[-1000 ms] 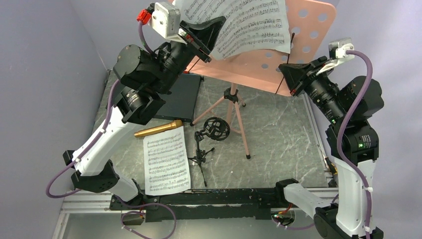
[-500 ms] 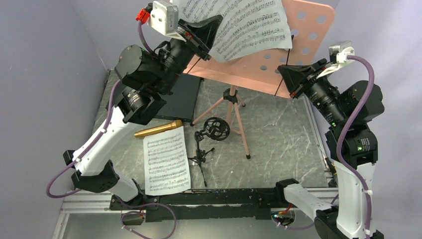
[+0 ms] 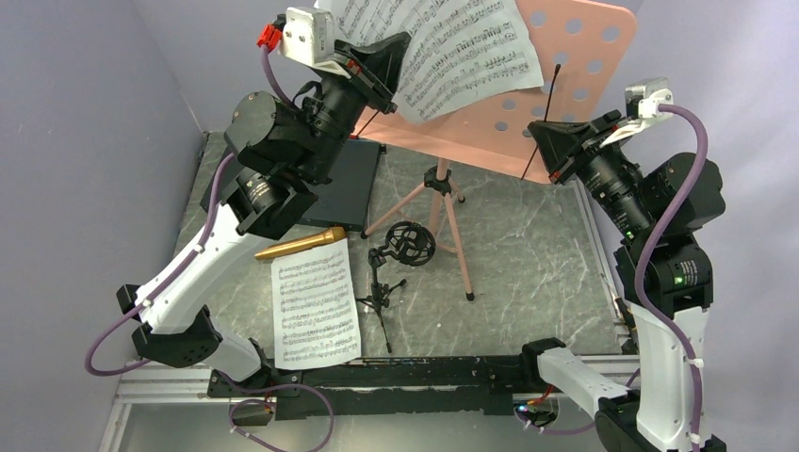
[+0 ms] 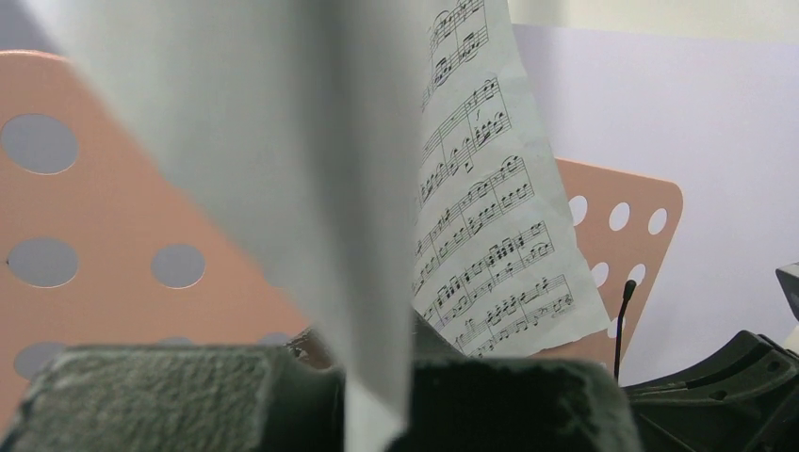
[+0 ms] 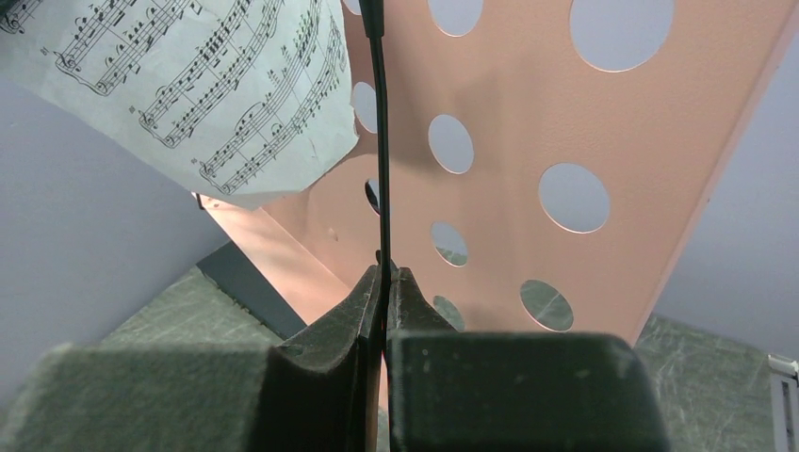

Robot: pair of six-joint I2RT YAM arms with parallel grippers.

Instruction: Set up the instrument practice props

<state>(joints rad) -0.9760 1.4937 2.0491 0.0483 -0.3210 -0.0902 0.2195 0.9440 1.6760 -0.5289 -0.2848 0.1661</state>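
The pink-copper perforated music stand (image 3: 575, 56) stands on its tripod (image 3: 443, 202) at the back. My left gripper (image 3: 400, 52) is shut on a white sheet-music page (image 3: 462, 52), held tilted against the stand's desk; the page also shows in the left wrist view (image 4: 490, 217). My right gripper (image 3: 545, 141) is shut on the stand's thin black page-holder wire (image 5: 380, 141) at the desk's right lower edge. A second page (image 3: 316, 303) lies flat on the table. The gold microphone (image 3: 300, 244) lies beside it. The small black tripod mic stand (image 3: 396, 259) stands near the middle.
A flat black rectangular box (image 3: 344, 184) lies at the back left under my left arm. The grey marbled table top (image 3: 528, 254) has a metal rail along its front edge (image 3: 377, 377). Purple-grey walls close in on both sides.
My left gripper has moved the held page a little sideways and tilted it more to the left. The right gripper stays shut on the wire.
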